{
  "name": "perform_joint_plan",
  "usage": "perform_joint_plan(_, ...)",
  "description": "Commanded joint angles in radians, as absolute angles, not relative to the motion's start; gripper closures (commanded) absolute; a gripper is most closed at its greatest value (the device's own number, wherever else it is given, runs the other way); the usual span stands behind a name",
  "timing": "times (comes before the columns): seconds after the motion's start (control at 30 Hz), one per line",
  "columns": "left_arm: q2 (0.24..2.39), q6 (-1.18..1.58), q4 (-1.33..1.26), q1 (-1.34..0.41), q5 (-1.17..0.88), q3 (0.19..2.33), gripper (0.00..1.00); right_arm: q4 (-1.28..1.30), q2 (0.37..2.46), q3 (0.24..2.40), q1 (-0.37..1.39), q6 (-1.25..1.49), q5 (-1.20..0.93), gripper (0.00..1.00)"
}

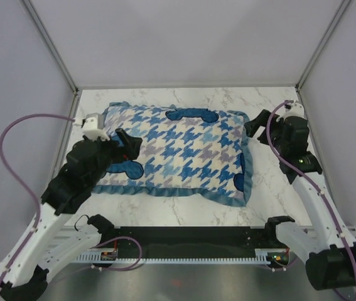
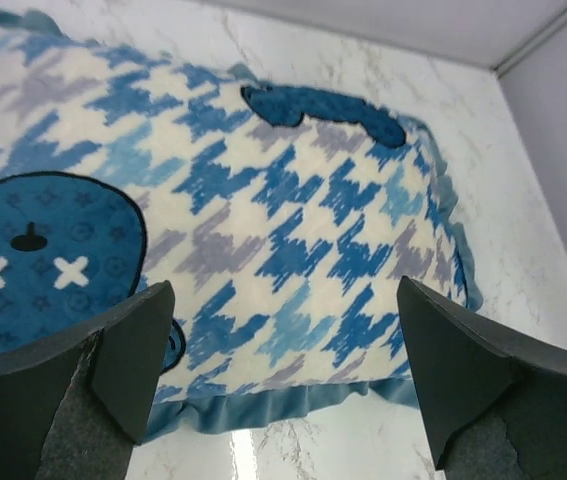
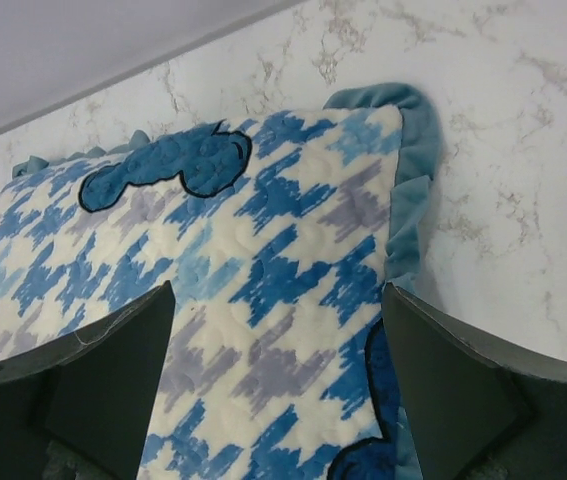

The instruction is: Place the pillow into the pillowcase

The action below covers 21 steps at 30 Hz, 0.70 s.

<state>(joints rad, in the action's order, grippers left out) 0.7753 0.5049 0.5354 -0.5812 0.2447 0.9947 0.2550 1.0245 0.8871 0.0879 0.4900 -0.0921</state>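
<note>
Pillowcase (image 1: 178,153) lies plump mid-worktop (image 1: 284,194). No cream pillow showing, so prob. already inside; task looks abt done. Left fingers (image 2: 123,360) & right fingers (image 3: 113,380) spread wide, holding nothing, one at each end.

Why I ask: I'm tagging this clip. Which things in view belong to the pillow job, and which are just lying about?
Job:
- pillowcase, plump, flat on the table
- left gripper, open
- right gripper, open
- pillow: no cream cushion shows

Lying about:
- nothing loose; only the marble table
</note>
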Motion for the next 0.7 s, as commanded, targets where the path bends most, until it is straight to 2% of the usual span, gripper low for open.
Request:
perform_joint_plan(0.0,0.602,0.476,0.598,-0.581,0.383,0.977,0.0,0.193,0.867,0.845,0.087,0.416,-0.008,0.07)
perform_joint_plan(0.13,0.493,0.465,0.609,-0.581,0.455,0.919,0.0,0.178,0.758,0.789,0.087,0.419,-0.006,0.07)
perform_joint_plan(0.33,0.42,0.393,0.707,-0.581,0.442,0.914,0.0,0.228,0.626,0.718,0.086,0.434,0.014,0.07)
perform_joint_plan(0.67,0.298,0.399,0.753,-0.581,0.423,0.841,0.0,0.262,0.545,0.64,0.087,0.451,0.002,0.07)
